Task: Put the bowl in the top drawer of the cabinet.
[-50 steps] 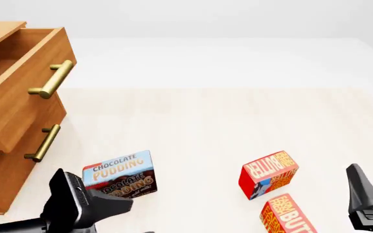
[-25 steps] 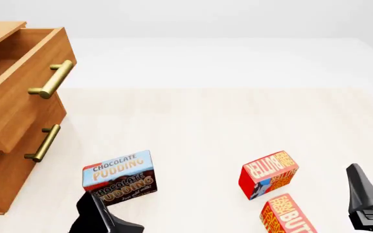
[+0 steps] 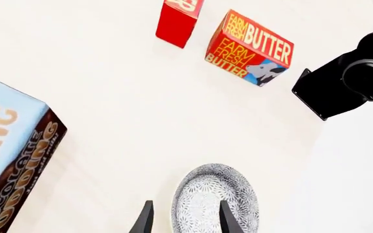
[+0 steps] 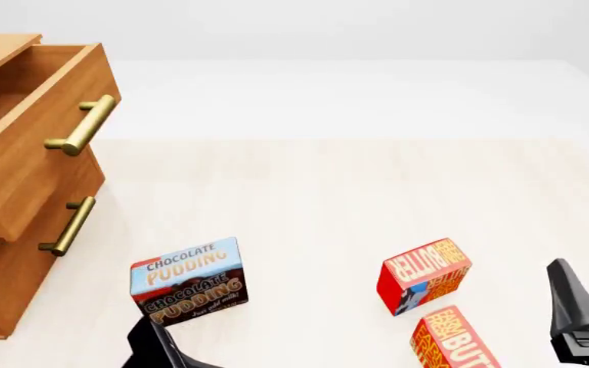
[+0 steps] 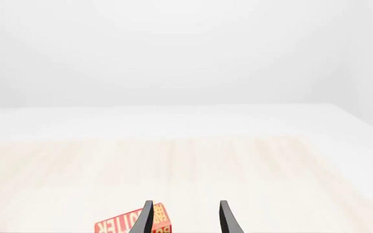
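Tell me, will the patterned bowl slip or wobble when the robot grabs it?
The bowl looks stiff and glazed, so it may slip. The left gripper straddles only its thin rim, so it might tilt. It is round and shallow, so it probably sits steady.

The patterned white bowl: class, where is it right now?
Only the left wrist view shows the round white bowl with grey floral mosaic, on the table beneath the left pincer, beside the chocolate pudding box.

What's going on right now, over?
Left gripper open, straddling the bowl rim. Right gripper open, idle. Top drawer open. Pudding box sits near the route.
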Tool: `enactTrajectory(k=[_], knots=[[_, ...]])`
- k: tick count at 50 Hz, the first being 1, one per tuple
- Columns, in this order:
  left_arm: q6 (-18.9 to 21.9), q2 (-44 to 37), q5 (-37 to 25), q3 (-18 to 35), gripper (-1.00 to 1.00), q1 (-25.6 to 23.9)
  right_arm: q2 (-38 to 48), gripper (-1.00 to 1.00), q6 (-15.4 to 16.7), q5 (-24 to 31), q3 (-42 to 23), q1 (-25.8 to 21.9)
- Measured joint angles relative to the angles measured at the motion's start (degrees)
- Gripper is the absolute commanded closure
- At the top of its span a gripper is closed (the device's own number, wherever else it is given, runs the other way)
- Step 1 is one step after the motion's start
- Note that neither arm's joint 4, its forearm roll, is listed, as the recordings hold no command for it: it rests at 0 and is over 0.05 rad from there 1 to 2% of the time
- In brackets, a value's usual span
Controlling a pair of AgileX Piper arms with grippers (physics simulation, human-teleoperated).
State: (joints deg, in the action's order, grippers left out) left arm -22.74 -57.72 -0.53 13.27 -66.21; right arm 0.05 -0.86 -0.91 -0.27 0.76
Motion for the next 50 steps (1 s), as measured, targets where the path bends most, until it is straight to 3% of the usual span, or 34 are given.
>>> enactTrajectory(k=[50], knots=[[-2.80, -13.04, 17.80, -4.39, -1.00, -1.31, 1.42, -1.00, 1.10, 0.55, 0.06, 1.47]])
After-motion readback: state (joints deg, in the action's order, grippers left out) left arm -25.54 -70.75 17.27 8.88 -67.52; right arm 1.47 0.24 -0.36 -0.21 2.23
